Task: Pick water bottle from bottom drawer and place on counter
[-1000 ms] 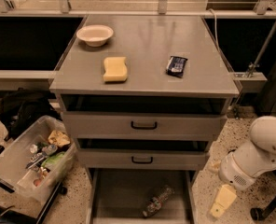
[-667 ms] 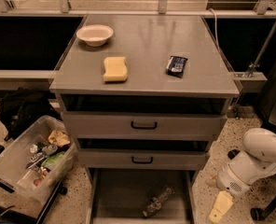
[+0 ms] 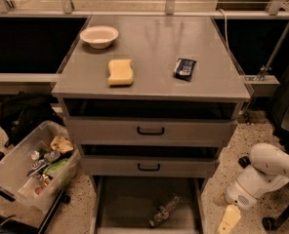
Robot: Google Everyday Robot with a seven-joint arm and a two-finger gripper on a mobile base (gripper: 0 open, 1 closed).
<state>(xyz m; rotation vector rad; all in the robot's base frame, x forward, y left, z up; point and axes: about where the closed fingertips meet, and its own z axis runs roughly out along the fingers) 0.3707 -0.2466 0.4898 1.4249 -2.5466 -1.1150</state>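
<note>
The water bottle [image 3: 165, 210] is small and clear and lies on its side on the grey floor of the open bottom drawer [image 3: 122, 204], right of the middle. My gripper [image 3: 229, 219] hangs low at the bottom right, outside the drawer's right wall and just above the speckled floor. It is apart from the bottle and tipped with a pale yellow part. The white arm [image 3: 264, 172] rises behind it. The counter [image 3: 152, 38] is the grey top of the cabinet.
On the counter stand a white bowl [image 3: 99, 35], a yellow sponge [image 3: 120, 72] and a dark snack packet [image 3: 185, 68]. Two shallower drawers with black handles [image 3: 150, 130] sit above the bottom one. A clear bin of litter [image 3: 30, 167] and a black bag [image 3: 22, 113] are at the left.
The arm and gripper have sunk lower at the bottom right. The bottle and the things on the counter have not moved.
</note>
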